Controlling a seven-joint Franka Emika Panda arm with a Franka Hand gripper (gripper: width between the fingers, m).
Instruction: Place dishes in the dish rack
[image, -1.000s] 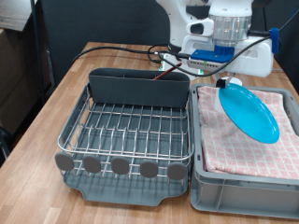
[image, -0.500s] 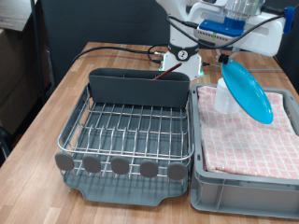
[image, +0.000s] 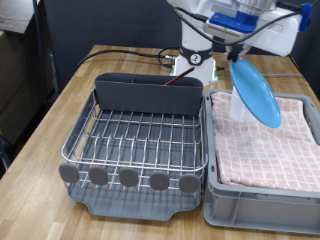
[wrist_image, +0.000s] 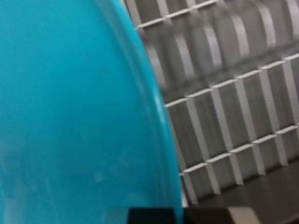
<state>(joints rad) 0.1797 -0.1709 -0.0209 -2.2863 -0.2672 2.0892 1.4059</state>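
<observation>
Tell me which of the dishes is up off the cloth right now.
The blue plate: it hangs tilted in the air below the pincer, above the checked cloth. The white cup sits behind it on the cloth.

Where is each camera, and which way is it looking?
Exterior view: off the arm, at the table's near end, looking across the dish rack and the grey bin at the robot; the arm and gripper show at top, holding the blue plate above the bin.
Wrist view: on the hand, looking along the fingers; the plate fills it, dish rack behind; the fingertips show at the bottom edge.
Both share the plate and dish rack.
</observation>
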